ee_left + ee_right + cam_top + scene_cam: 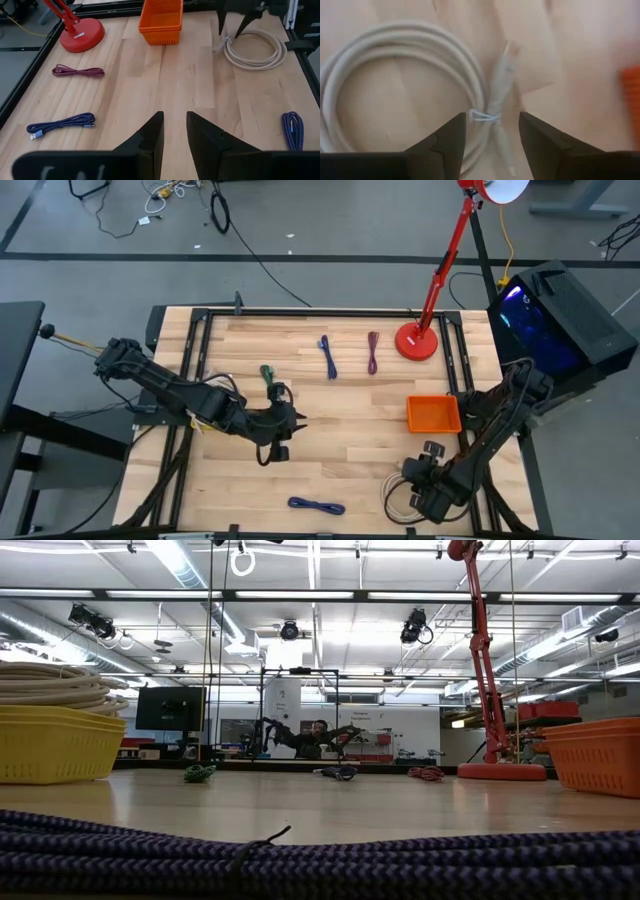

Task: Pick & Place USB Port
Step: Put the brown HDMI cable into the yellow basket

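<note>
Two fingers of right gripper [492,131] spread apart, straddling the tied neck of the white coiled cable [395,80], nothing clamped yet. In the high view, same gripper [432,490] low at the lower right of the frame, directly over that cable [398,492]; orange basket [433,414] just above it in the picture, near but apart. Left gripper [277,428] parked left of centre, fingers [152,135] slightly parted, holding nothing, beside a green cable [267,373] at its upper edge. Other cables scattered: blue [327,356] and maroon [373,351] toward the upper middle, another blue [316,505] at the bottom centre.

Likely risks from here:
- Closing off-centre on the neck, pinching only one strand, so the coil swings or slips loose on lifting.
- Fingertips catching the tabletop before closing, skating the light cable sideways.
- Loops trailing and snagging the basket rim during placement, leaving part hanging outside.
</note>
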### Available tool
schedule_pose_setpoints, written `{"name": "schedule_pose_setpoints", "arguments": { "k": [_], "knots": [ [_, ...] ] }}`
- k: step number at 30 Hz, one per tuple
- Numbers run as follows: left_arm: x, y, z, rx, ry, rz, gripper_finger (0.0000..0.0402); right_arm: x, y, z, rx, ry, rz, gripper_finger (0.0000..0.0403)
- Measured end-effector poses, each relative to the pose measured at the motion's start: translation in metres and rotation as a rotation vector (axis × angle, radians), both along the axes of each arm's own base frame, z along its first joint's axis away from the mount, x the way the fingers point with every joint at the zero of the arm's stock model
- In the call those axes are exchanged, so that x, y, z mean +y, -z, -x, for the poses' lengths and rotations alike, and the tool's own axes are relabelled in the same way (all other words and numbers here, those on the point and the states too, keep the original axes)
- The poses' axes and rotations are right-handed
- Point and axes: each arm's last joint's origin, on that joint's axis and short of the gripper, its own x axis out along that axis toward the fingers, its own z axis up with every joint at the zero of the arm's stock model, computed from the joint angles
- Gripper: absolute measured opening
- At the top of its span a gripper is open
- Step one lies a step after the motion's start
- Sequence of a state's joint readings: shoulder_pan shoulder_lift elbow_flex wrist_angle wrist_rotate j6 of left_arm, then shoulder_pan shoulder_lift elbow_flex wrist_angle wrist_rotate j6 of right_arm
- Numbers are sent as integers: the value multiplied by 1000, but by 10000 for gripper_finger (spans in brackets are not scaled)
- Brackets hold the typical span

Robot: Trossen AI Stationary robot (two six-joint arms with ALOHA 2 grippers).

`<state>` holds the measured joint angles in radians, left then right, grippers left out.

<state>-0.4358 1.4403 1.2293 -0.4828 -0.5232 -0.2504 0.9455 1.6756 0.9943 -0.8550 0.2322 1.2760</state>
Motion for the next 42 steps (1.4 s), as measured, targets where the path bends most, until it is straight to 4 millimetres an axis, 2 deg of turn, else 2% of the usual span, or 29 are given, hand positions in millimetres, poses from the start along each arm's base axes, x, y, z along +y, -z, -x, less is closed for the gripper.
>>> {"name": "schedule_pose_setpoints", "arguments": {
  "k": [5,18,21,26,30,32,35,42],
  "knots": [
    [0,0,0,0,0,0,87,-1,17,0,-35,4,-87,185],
    [0,0,0,0,0,0,87,-12,34,8,-35,21,-76,182],
    [0,0,0,0,-1,0,87,-13,35,8,-38,14,-68,152],
    [1,0,0,-4,-13,-9,87,-14,36,7,-35,-19,-46,38],
    [1,0,0,-7,-20,-14,87,-17,36,7,-40,-4,-20,38],
    [1,0,0,-7,-20,-14,87,-20,33,5,-23,10,11,38],
    [1,-1,-1,-18,-26,-14,87,-34,26,3,17,35,156,35],
    [0,-5,-3,-75,-49,-7,87,-53,-26,-14,-91,22,322,26]
  ]
}}
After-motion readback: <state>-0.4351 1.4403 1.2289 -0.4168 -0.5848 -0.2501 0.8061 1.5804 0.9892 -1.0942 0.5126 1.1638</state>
